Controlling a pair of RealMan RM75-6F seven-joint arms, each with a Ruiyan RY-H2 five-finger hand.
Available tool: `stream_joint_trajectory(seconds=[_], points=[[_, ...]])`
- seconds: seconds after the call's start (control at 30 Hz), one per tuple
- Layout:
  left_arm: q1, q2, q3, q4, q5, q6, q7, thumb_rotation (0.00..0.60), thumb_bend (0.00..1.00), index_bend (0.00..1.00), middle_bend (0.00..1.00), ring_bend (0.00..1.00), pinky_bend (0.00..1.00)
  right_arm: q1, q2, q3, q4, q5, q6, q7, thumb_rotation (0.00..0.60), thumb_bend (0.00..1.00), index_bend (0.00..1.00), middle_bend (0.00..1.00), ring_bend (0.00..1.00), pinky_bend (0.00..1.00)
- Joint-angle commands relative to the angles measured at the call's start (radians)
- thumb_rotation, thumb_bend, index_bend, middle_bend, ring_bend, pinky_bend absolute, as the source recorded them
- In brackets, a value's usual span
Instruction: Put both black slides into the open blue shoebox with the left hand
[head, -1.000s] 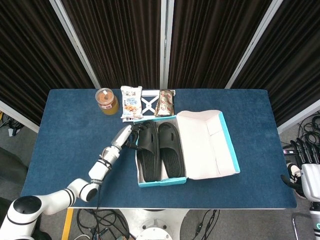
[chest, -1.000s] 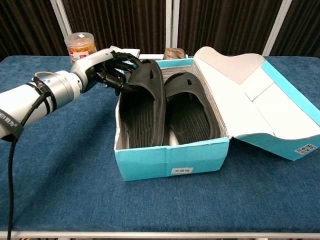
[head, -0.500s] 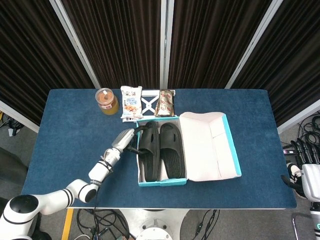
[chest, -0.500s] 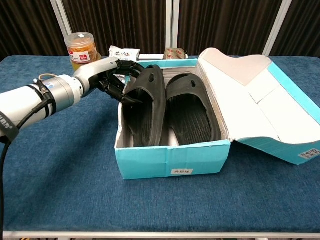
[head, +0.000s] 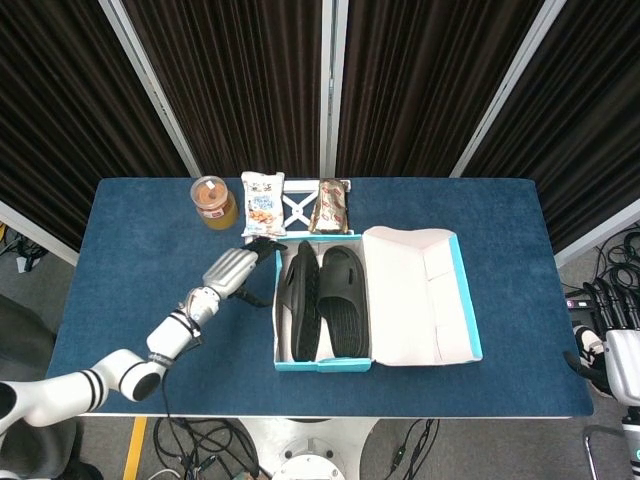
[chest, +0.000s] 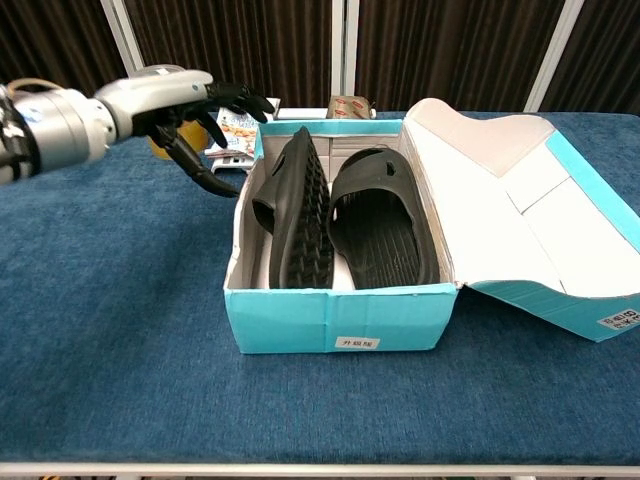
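Observation:
The open blue shoebox (head: 310, 364) (chest: 330, 320) sits mid-table with its lid (head: 420, 290) (chest: 500, 190) folded out to the right. Both black slides are inside it. The left slide (head: 300, 300) (chest: 295, 215) stands tilted on its edge against the box's left wall. The right slide (head: 343, 298) (chest: 382, 215) lies flat, sole down. My left hand (head: 238, 268) (chest: 185, 105) hovers just left of the box's far left corner with its fingers spread, holding nothing and clear of the slide. My right hand (head: 580, 362) is held high off the table's right edge, too small to read.
Along the far edge stand an orange-filled jar (head: 212, 200), a snack packet (head: 262, 204) (chest: 240, 128), a white frame (head: 298, 208) and a brown packet (head: 332, 205) (chest: 350, 106). The jar and packets lie close behind my left hand. Blue cloth (head: 140, 260) covers the table.
My left hand has let go of the left slide and drawn back up and to the left, opening its fingers. The slide has tipped onto its edge inside the box.

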Motion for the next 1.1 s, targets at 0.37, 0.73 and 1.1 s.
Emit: stream_joint_trajectory(seconds=[0.37, 0.73, 1.1], points=[[-0.053, 0.016, 0.005, -0.076, -0.059, -0.065, 0.130, 0.569, 0.00, 0.25, 0.18, 0.03, 0.26, -0.005, -0.003, -0.002, 0.009, -0.003, 0.005, 0.013, 0.600, 0.05, 0.00, 0.03, 0.00, 0.00], [-0.079, -0.024, 0.030, -0.063, -0.119, -0.083, 0.255, 0.570, 0.00, 0.25, 0.18, 0.03, 0.26, -0.005, -0.007, -0.002, 0.022, 0.000, 0.002, 0.026, 0.600, 0.05, 0.00, 0.03, 0.00, 0.00], [-0.021, 0.042, 0.000, -0.153, -0.130, 0.043, 0.252, 0.575, 0.00, 0.25, 0.18, 0.03, 0.26, -0.005, -0.007, 0.003, 0.035, 0.004, 0.001, 0.041, 0.600, 0.05, 0.00, 0.03, 0.00, 0.00]])
